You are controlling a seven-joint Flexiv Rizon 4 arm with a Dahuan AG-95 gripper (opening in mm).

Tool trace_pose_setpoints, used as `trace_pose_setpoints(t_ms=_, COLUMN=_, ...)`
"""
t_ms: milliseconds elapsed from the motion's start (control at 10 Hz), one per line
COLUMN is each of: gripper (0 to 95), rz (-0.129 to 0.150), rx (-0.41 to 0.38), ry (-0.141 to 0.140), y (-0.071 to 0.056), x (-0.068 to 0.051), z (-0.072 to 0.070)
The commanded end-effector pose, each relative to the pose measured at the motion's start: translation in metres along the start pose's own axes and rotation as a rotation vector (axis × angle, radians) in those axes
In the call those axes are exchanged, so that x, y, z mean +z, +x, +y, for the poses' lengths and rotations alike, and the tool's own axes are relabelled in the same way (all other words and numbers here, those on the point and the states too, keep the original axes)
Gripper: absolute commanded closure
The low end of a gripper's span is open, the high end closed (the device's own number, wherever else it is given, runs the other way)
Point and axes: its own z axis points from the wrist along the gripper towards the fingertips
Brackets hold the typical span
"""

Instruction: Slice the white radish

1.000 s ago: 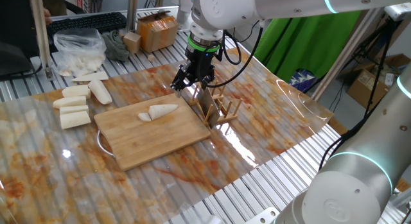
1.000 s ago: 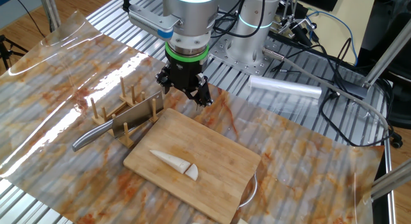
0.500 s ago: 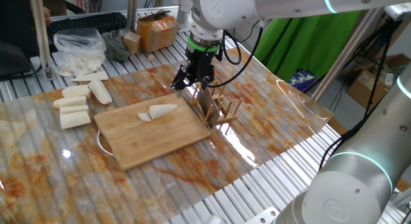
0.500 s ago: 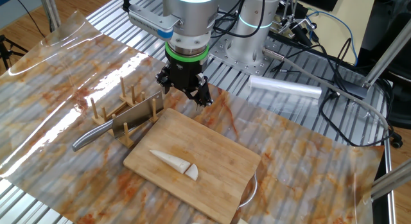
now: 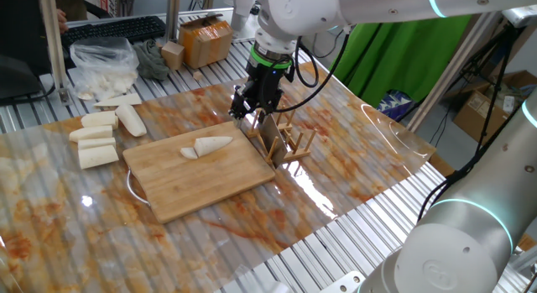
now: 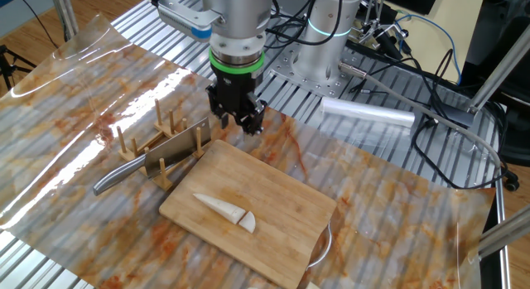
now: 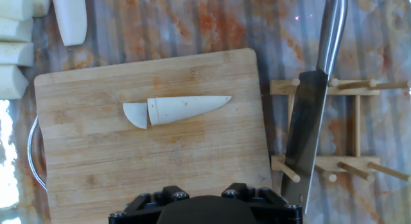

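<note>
The white radish [image 5: 214, 144] lies on the bamboo cutting board [image 5: 201, 184], tapered, with one cut piece [image 7: 135, 114] at its blunt end. It also shows in the other fixed view [image 6: 224, 208] and in the hand view [image 7: 189, 108]. My gripper [image 5: 254, 113] hangs above the far edge of the board, beside the knife [image 6: 166, 156], which rests in a wooden peg rack [image 6: 149, 144]. The jaws stand apart and hold nothing. In the hand view only the gripper [image 7: 205, 197] base shows, with the knife [image 7: 307, 131] to the right of the board [image 7: 115, 166].
Several bigger white cylinder chunks [image 5: 96, 138] lie left of the board, and a clear bag of white pieces [image 5: 105, 65] is behind them. A cardboard box [image 5: 205, 39] stands at the back. A foil roll [image 6: 368, 115] and cables lie by the arm's base.
My gripper has turned about its own axis and shifted slightly toward the rack. The radish, knife and board have not moved.
</note>
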Motion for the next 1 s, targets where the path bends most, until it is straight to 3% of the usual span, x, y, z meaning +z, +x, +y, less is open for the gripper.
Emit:
trace_pose_setpoints(t_ms=100, gripper=95.0, rz=-0.002, rx=-0.003, ry=0.004, y=-0.001, x=0.0, z=0.0)
trace_pose_setpoints(t_ms=400, gripper=95.0, rz=-0.009, rx=-0.004, ry=0.008, y=-0.002, x=0.003, z=-0.006)
trace_pose_setpoints(t_ms=700, gripper=95.0, rz=-0.009, rx=-0.007, ry=0.013, y=-0.005, x=0.009, z=-0.022)
trace_pose_setpoints(t_ms=800, gripper=76.0, rz=-0.011, rx=-0.005, ry=0.017, y=-0.006, x=0.012, z=-0.029)
trace_pose_setpoints(t_ms=1000, gripper=76.0, rz=-0.015, rx=-0.001, ry=0.022, y=-0.013, x=0.017, z=-0.036)
